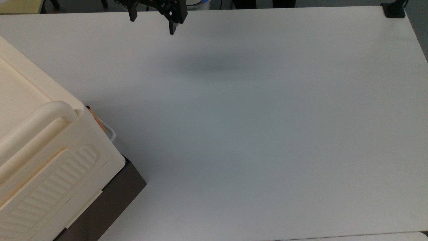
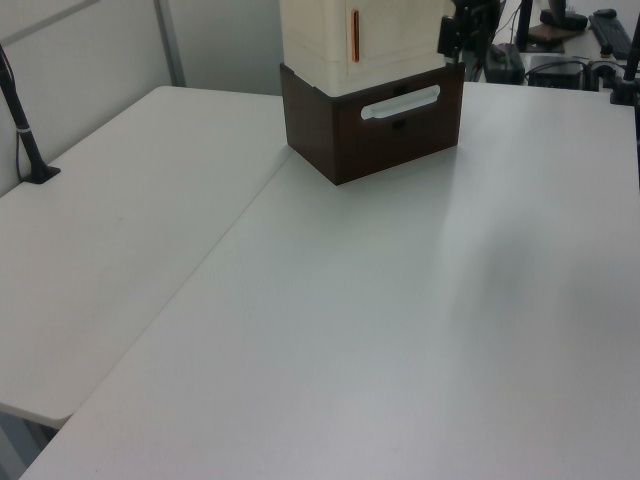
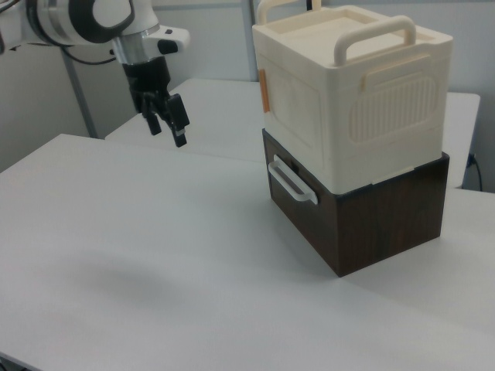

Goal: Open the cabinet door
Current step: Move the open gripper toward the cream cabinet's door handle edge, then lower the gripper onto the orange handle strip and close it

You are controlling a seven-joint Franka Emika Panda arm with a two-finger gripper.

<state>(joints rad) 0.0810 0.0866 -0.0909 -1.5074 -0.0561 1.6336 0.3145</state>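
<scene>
Top view: the end effector (image 1: 152,20) hangs over the desk's (image 1: 254,127) far edge, fingers apart, well away from the cream cabinet (image 1: 40,157); left view: the cabinet door (image 2: 398,35) sits closed above the brown drawer (image 2: 400,120); right view: the end effector (image 3: 168,122) hovers far from the cabinet, gripping nothing.

Cream cabinet (image 3: 352,93) looks smooth moulded plastic, one side ribbed; the drawer box (image 3: 363,212) beneath shows dark wood-grain, satin; the white worktop (image 1: 267,134) is smooth, matt.
</scene>
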